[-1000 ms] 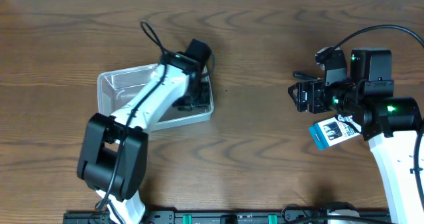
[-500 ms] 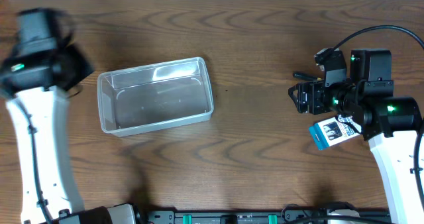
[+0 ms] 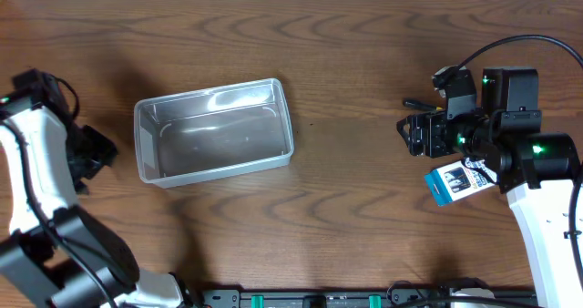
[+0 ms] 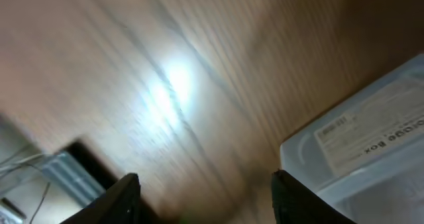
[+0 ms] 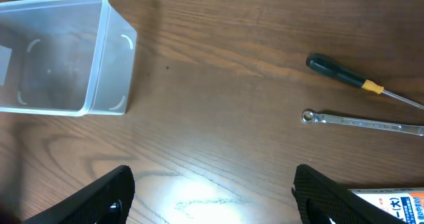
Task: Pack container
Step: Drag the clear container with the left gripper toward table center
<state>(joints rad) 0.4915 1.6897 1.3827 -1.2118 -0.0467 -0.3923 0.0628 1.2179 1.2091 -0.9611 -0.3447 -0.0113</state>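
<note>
While your left tool [image 4: 205,197] and right tool [image 5: 215,197] hang released, the clear, rimmed, round-cornered container [image 3: 214,135] sits on the counter [image 3: 364,217] toward nine o'clock, only its bare floor showing inside

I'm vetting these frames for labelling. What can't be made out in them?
Overhead: the right arm hides the wrench completely and most of the screwdriver.
Right wrist: the screwdriver's tip and the wrench's far end run off the right edge. The package is cut by the bottom corner, its print unreadable.
Left wrist: motion blur smears the table. The label on the container is cut by the edge, only partly legible.
</note>
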